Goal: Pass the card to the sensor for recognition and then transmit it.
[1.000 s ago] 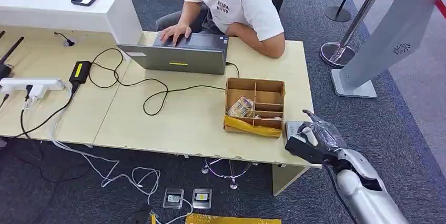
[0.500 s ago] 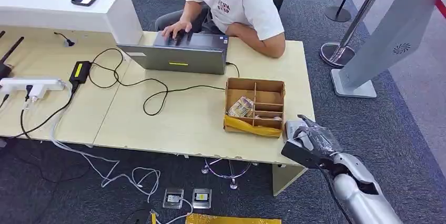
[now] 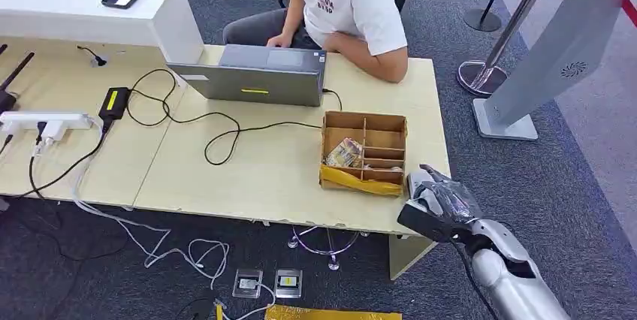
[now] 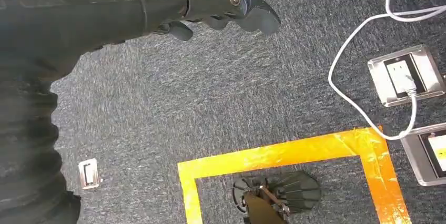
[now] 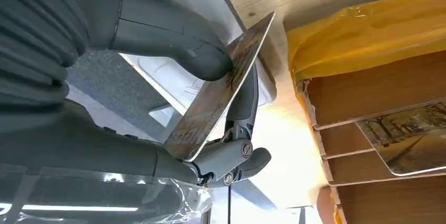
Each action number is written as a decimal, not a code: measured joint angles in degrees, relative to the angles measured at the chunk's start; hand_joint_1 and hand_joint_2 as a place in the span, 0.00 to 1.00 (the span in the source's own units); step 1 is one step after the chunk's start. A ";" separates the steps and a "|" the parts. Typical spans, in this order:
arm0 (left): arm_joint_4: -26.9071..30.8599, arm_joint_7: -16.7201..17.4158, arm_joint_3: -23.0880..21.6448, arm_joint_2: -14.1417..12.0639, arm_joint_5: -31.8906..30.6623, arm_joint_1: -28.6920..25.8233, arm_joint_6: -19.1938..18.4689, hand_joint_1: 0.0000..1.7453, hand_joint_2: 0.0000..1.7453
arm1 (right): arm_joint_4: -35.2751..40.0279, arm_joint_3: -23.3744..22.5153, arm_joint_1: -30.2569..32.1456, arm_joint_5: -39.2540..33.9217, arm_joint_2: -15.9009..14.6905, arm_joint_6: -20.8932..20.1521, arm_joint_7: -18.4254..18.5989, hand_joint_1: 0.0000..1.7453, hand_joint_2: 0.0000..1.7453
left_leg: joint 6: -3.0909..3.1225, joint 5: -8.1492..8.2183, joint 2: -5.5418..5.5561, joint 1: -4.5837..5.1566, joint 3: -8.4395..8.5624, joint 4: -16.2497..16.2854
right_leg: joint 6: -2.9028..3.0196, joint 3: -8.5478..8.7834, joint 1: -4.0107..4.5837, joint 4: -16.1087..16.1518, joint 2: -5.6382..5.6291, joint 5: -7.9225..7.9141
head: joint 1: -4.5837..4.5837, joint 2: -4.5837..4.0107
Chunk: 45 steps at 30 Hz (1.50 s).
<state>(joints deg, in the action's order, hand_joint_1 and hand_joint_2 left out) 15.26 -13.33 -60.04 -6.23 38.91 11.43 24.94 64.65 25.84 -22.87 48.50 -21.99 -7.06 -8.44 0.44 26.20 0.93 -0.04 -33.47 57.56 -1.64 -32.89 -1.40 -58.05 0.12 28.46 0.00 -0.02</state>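
A: Starting on the left of the pale wooden desk (image 3: 248, 177): a white power strip (image 3: 45, 121), black cables, then a grey laptop (image 3: 255, 83) with a person in a white T-shirt (image 3: 349, 4) seated behind it.

B: And the left hand (image 4: 221, 8) hangs over dark carpet, above orange floor tape (image 4: 294, 153). Dark fingers loosely curled, nothing in them.

A: Moving right, the brown cardboard divider box (image 3: 364, 151) with yellow tape along its front edge. Picture cards sit in its compartments.

B: Now the action. The right hand (image 3: 436, 200) hovers at the desk's right corner, just beside that box.

A: From the head view I can't make out what it carries.

B: The wrist camera settles it! The thick grey thumb (image 5: 173, 40) and darker fingers (image 5: 244, 103) pinch a thin picture card (image 5: 221, 90) by its faces, tilted on edge.

A: Why there?

B: Beneath it lies a flat white rounded-corner sensor pad (image 5: 210, 8) on the desk. I'd judge the card is being brought over it for reading, face angled toward the pad.

A: Touching?

B: Can't tell from here.
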 joint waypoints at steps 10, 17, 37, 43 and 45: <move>0.00 0.00 -0.11 0.02 -0.55 0.00 0.20 0.00 1.00 | -0.20 0.22 -0.31 -0.13 0.09 0.13 -0.13 1.00 1.00 | 0.00 0.00 0.00 0.00 0.00 0.00 | 0.00 0.00 0.00 0.00 0.00 0.00 | -0.02 0.00; 0.00 0.00 -0.57 0.02 -1.11 0.02 0.63 0.00 1.00 | -0.20 -0.22 -2.21 0.33 -0.13 0.48 0.04 1.00 1.00 | 0.00 0.00 0.00 0.00 -0.01 0.01 | 0.00 0.00 0.00 0.00 0.00 0.00 | -0.02 0.00; 0.00 -0.02 -0.81 0.44 -2.97 -0.02 1.97 0.00 1.00 | -6.89 -2.99 -32.13 8.52 -1.18 5.62 -6.41 1.00 1.00 | 0.00 -0.04 -0.02 -0.03 -0.14 0.02 | 0.04 -0.13 0.03 0.00 -0.03 -0.12 | -0.02 0.00; 0.00 0.00 -0.81 0.46 -3.04 -0.01 1.97 0.00 1.00 | -8.96 -2.38 -34.03 8.59 -0.85 6.23 -6.73 1.00 1.00 | 0.00 -0.03 -0.04 -0.03 -0.15 0.02 | 0.04 -0.14 0.03 0.00 -0.08 -0.12 | -0.02 0.02; 0.00 -0.02 -0.81 0.46 -3.04 -0.01 1.97 0.00 1.00 | -9.33 -2.36 -34.30 8.59 -0.77 6.25 -6.75 1.00 1.00 | 0.00 -0.03 -0.04 -0.03 -0.15 0.02 | 0.04 -0.13 0.03 0.00 -0.07 -0.12 | -0.02 0.02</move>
<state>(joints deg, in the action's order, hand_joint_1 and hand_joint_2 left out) 15.26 -13.35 -60.85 -5.77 35.87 11.42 26.91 55.32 23.47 -57.17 57.09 -22.75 -0.81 -15.19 0.44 26.16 0.89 -0.07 -33.62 57.58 -1.60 -33.03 -1.37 -58.04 0.05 28.34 -0.02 0.00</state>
